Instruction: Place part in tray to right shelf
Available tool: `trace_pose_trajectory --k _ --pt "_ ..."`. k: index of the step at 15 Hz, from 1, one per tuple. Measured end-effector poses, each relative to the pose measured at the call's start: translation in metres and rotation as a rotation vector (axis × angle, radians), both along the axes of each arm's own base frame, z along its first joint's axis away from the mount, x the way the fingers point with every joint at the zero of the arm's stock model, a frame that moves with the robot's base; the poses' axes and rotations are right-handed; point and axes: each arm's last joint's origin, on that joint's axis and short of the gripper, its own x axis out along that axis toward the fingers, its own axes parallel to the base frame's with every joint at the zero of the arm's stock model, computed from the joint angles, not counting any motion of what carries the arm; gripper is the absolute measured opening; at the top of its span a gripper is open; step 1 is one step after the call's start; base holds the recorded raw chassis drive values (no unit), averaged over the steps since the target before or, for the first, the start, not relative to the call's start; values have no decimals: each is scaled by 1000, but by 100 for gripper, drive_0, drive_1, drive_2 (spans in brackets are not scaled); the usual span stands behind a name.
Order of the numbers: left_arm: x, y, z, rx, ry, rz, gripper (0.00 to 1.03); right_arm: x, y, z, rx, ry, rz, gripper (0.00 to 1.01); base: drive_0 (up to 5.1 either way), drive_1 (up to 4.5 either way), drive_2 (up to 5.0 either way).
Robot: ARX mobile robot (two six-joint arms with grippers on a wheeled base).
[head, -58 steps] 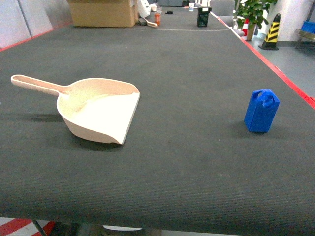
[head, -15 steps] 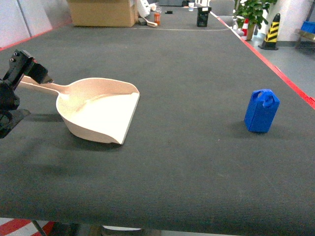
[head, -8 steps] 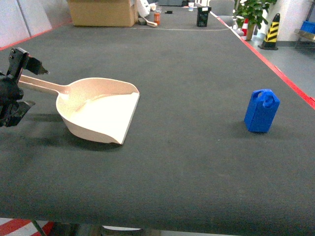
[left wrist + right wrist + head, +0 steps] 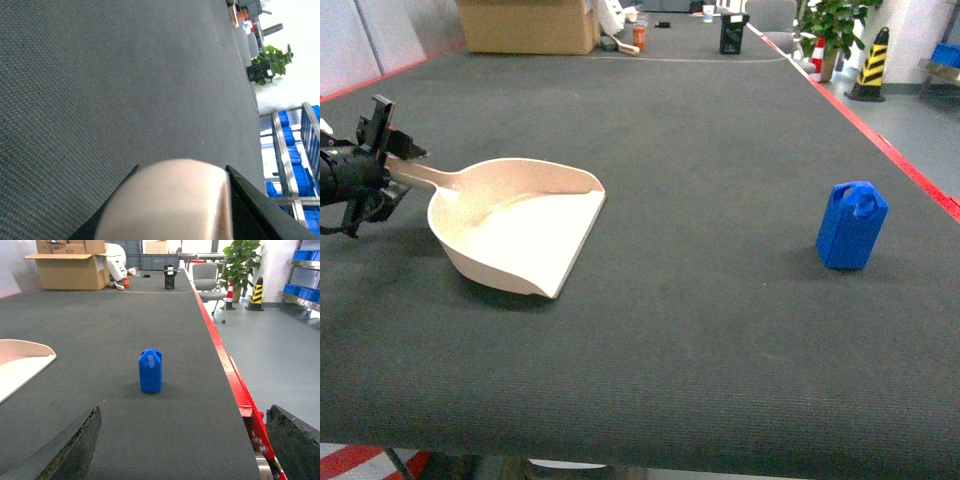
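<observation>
The end of the tray's point(image 4: 515, 225) handle was hidden inside the left claw point(image 4: 382, 168), itself partly cut off by the head view's left edge. In the left wrist view the handle point(image 4: 167, 202) was a pale blur, cropped below. The right claw's fingers point(image 4: 70, 450) ran off the right wrist view's bottom.

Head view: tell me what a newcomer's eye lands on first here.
The pale beige tray stands out on the dark table at the left, its handle not yet gripped by the left gripper, whose fingers close on either side of it in the left wrist view. The small blue part stands upright alone on the right, near the table's red edge. The right gripper hangs open, short of the part.
</observation>
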Motion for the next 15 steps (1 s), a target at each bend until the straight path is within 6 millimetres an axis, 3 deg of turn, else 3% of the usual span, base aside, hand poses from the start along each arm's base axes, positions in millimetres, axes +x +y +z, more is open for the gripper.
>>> trace_pose_trajectory --k 3,4,9,15 --pt "-6 -4 -4 -55 -31 -5 22 0 0 0 0 0 0 98 0 0 0" --pt "-7 -5 -2 -75 -38 -7 19 0 0 0 0 0 0 98 0 0 0" --pt "-25 -18 21 -98 -120 -34 16 0 0 0 0 0 0 98 0 0 0" --pt "-36 -31 35 -111 -167 -70 13 0 0 0 0 0 0 98 0 0 0"
